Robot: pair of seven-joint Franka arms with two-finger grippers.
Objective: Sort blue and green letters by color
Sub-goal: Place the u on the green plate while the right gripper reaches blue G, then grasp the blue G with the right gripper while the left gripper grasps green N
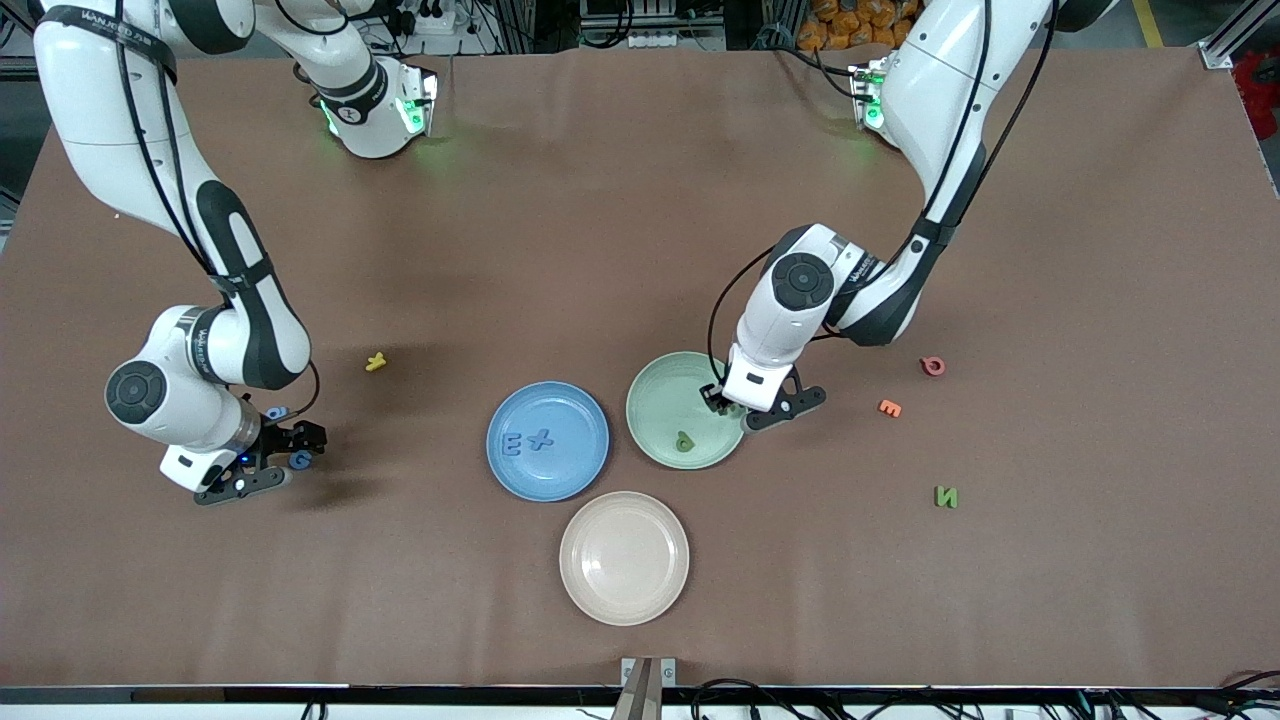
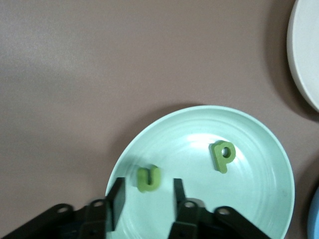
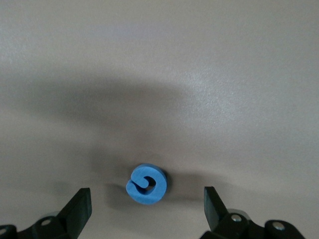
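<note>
Left gripper: over the green plate, on the side toward the left arm's end of the table; jaws parted, holding nothing.
Green U: lies on the green plate's floor, in line with the gap between the left fingers and just ahead of their tips; touching neither.
Green P: flat in the same plate, farther out from the left jaws than the U, apart from it.
Right gripper: low over the brown table near the right arm's end; jaws spread wide, nothing between the pads.
Blue G: on the bare table, centred ahead of the right jaws' opening, clear of both fingers.
Second blue letter: partly hidden beside the right wrist; shape cannot be told.
Blue plate: beside the green plate, toward the right arm's end; holds a blue E and a blue X, side by side.
Green N: on the table toward the left arm's end, well apart from the left jaws.
Beige plate: nearer the front camera than the two coloured plates.
Other letters: yellow Y, orange E, dark red letter, all on the table.
</note>
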